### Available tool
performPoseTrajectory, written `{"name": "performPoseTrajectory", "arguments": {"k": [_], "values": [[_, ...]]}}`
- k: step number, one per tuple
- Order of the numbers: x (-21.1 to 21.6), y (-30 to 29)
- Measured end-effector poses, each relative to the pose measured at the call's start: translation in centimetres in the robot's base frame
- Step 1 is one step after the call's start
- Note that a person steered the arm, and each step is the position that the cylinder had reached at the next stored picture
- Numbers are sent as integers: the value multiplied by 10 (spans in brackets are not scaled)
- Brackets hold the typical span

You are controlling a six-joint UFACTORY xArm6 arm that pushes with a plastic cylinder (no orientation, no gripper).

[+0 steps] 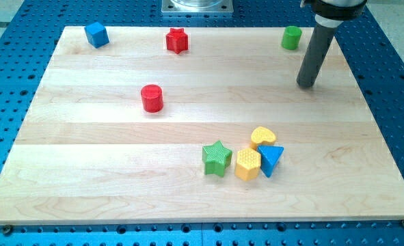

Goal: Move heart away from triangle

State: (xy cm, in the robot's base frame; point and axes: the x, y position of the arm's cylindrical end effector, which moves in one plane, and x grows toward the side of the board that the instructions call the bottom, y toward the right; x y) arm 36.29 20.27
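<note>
One yellow heart [263,137] touching blue triangle [271,159], my tip [306,85] well apart, no claw.

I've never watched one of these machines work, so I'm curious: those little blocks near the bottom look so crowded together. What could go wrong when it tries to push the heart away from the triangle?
Two likely risks. The yellow heart touches the blue triangle and sits beside the yellow hexagon, so a careless push may drag those along. Also, my tip stands far off toward the view's top right; pushing from there would probably drive the heart toward the hexagon and green star.
</note>
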Motion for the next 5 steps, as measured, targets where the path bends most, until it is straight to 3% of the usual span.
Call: {"name": "performPoseTrajectory", "arguments": {"k": [3,4,5], "values": [[2,-7],[47,5],[122,40]]}}
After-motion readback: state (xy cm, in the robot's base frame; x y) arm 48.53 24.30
